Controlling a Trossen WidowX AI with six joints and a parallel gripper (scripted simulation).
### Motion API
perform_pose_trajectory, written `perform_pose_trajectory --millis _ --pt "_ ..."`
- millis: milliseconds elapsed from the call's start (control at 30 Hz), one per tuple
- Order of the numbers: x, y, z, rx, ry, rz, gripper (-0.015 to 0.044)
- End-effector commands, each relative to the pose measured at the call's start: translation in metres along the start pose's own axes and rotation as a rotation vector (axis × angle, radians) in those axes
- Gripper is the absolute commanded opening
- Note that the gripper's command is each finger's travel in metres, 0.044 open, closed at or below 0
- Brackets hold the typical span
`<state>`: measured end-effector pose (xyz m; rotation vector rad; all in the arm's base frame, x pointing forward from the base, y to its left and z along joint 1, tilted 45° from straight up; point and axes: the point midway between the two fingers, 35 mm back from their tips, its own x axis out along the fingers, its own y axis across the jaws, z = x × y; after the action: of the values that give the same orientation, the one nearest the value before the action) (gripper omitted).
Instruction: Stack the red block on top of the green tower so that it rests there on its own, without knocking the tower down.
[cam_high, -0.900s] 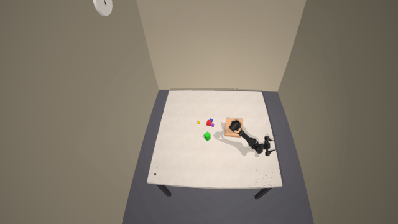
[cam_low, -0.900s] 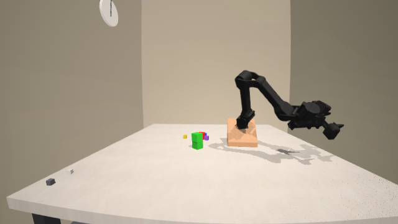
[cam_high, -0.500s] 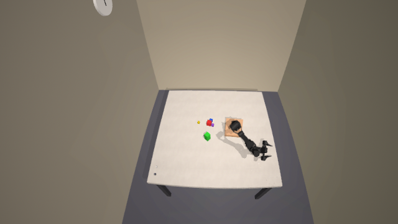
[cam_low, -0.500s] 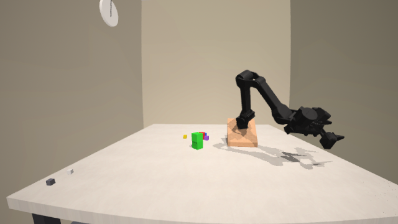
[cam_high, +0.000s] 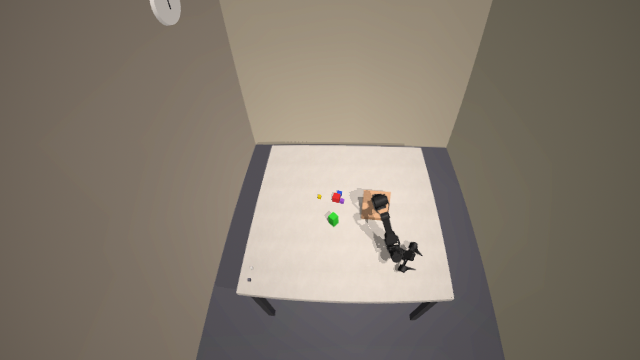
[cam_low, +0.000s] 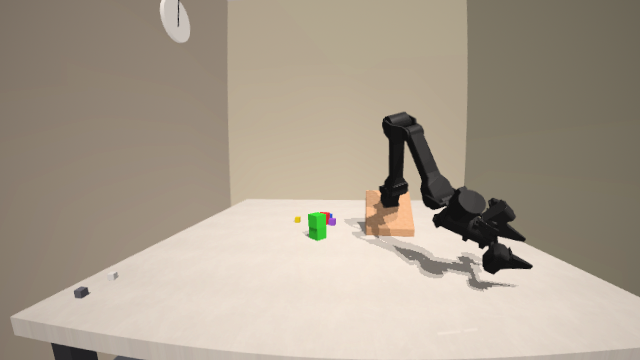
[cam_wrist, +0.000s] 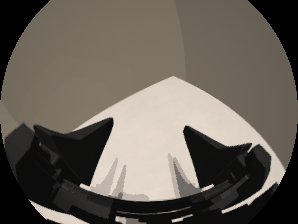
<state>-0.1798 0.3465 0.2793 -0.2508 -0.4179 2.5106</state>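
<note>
The red block (cam_high: 336, 197) (cam_low: 327, 215) lies on the table, next to small blue and purple blocks. The green tower (cam_high: 333, 219) (cam_low: 317, 226) stands upright a little in front of it. My gripper (cam_high: 414, 259) (cam_low: 522, 250) (cam_wrist: 150, 125) is open and empty. It hangs low over the table's right front part, far to the right of both blocks. In the wrist view only the bare table corner and the walls show between the fingers.
The arm's base stands on an orange plate (cam_high: 368, 212) (cam_low: 395, 225). A small yellow block (cam_high: 319, 196) (cam_low: 297, 219) lies left of the red block. Two tiny blocks, a grey one (cam_low: 81, 292) and a white one (cam_low: 112, 275), lie near the table's front left corner.
</note>
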Motion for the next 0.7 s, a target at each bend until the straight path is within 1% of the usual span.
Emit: perform_pose_trajectory --millis 0,300,667 --pt "-0.022 -0.038 -0.011 -0.022 0.051 -0.116 0.044" --pt "-0.081 -0.105 -0.035 -0.054 0.163 -0.334 0.044" --pt "-0.171 -0.164 -0.061 -0.065 0.319 -0.585 0.044"
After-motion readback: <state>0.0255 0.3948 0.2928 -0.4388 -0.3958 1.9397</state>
